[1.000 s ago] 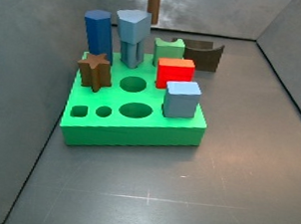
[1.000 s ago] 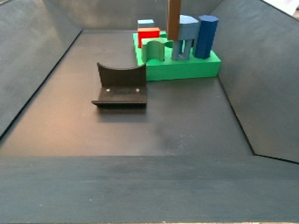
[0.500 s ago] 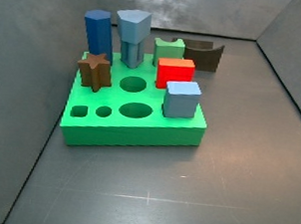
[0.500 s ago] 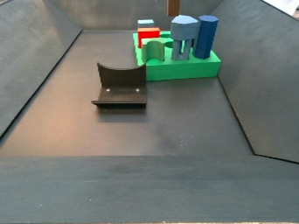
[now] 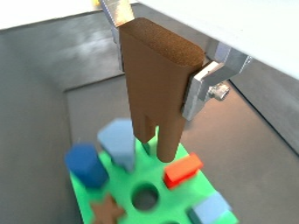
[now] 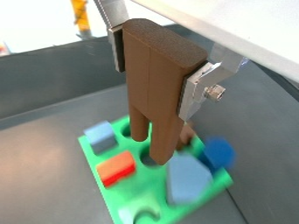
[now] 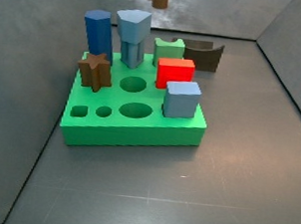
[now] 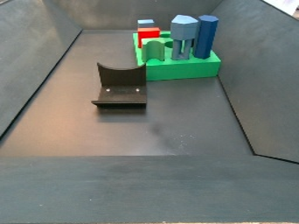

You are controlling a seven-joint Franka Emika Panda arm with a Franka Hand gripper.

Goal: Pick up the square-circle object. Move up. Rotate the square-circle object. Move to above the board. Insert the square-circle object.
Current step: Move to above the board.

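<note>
High above the green board (image 5: 91, 203), the gripper (image 5: 158, 61) has its silver fingers (image 5: 205, 86) pinching the brown square-circle object (image 5: 156, 83), notched end down; lowering well probably means centring it squarely over its matching hole first.

Dark grey floor (image 8: 128, 140) under the board (image 8: 176, 68), the fixture (image 8: 119, 85), pincer (image 5: 156, 77) overhead.

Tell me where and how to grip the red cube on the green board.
Grip the red cube on its two free vertical faces, coming straight down from above: it stands proud of the green board. The gripper, now holding the brown square-circle object, must release first.
</note>
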